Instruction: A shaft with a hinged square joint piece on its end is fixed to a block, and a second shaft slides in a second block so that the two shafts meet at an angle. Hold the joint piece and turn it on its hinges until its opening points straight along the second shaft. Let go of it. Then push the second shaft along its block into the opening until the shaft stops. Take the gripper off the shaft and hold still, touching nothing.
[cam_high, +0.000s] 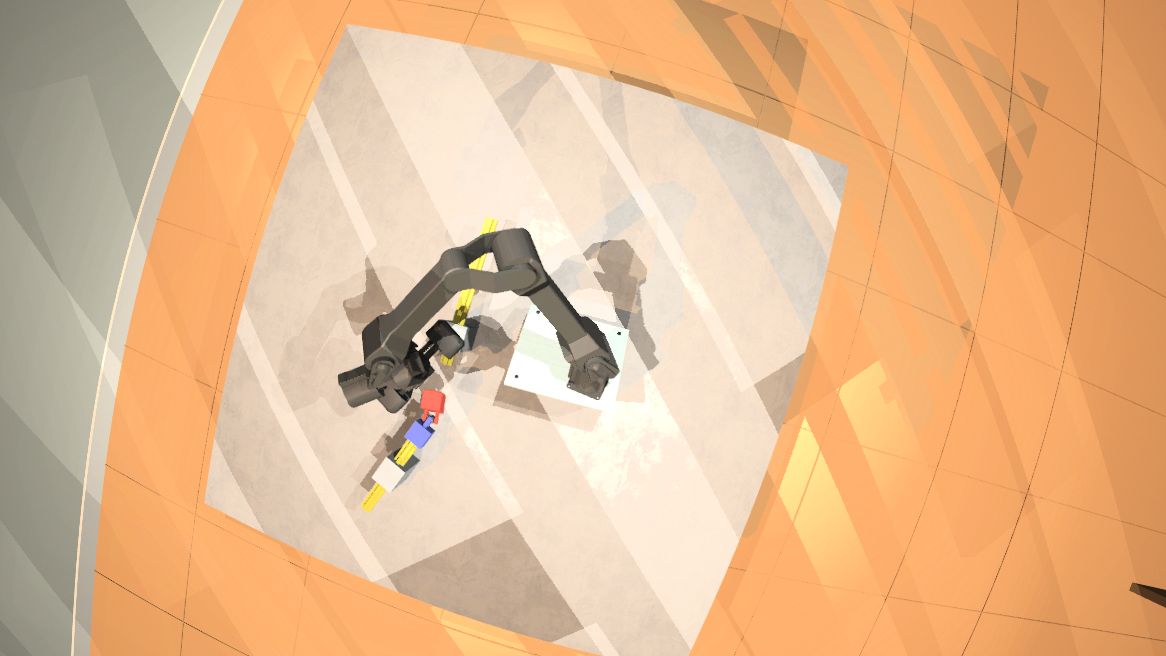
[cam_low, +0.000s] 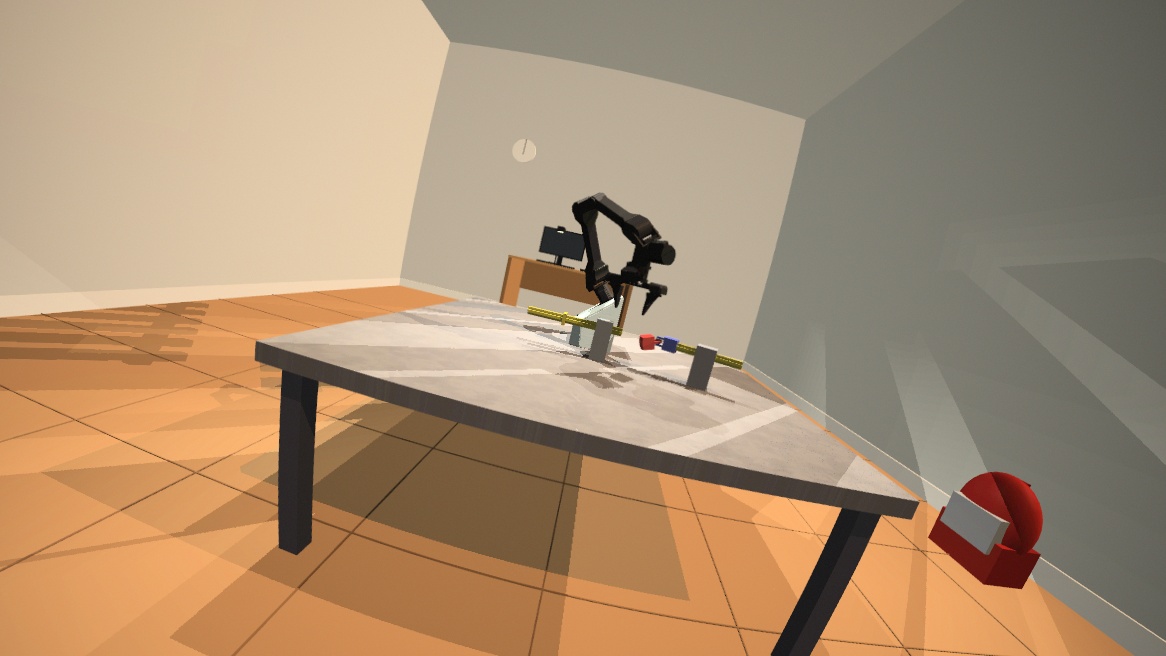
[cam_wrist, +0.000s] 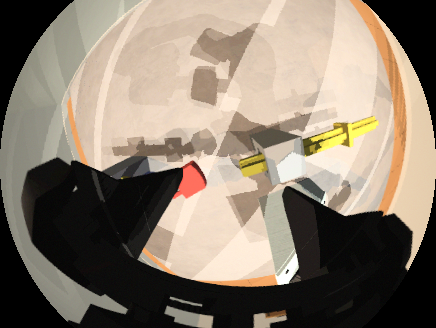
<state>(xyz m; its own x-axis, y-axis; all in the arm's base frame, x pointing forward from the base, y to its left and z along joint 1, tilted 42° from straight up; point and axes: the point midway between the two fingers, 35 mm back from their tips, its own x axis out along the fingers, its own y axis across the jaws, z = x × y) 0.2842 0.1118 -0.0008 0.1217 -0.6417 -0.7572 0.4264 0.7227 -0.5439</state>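
Observation:
The red joint piece (cam_high: 432, 401) (cam_low: 646, 341) (cam_wrist: 193, 180) sits on a blue hinge part (cam_high: 419, 433) (cam_low: 669, 344) at the end of the fixed yellow shaft (cam_high: 372, 498) (cam_low: 725, 359), which is held in a grey block (cam_high: 388, 473) (cam_low: 701, 366). The second yellow shaft (cam_high: 486, 231) (cam_low: 552, 314) (cam_wrist: 335, 138) runs through the second grey block (cam_low: 601, 340) (cam_wrist: 282, 159). My gripper (cam_high: 428, 363) (cam_low: 630, 300) (cam_wrist: 234, 183) is open and empty. It hangs above the gap between the joint piece and the second block, touching neither.
The arm's white base plate (cam_high: 530, 371) lies on the table just beside the second block. The table's far edge is well behind the shafts. A red object (cam_low: 990, 522) sits on the floor, and a desk with a monitor (cam_low: 560, 243) stands behind the table.

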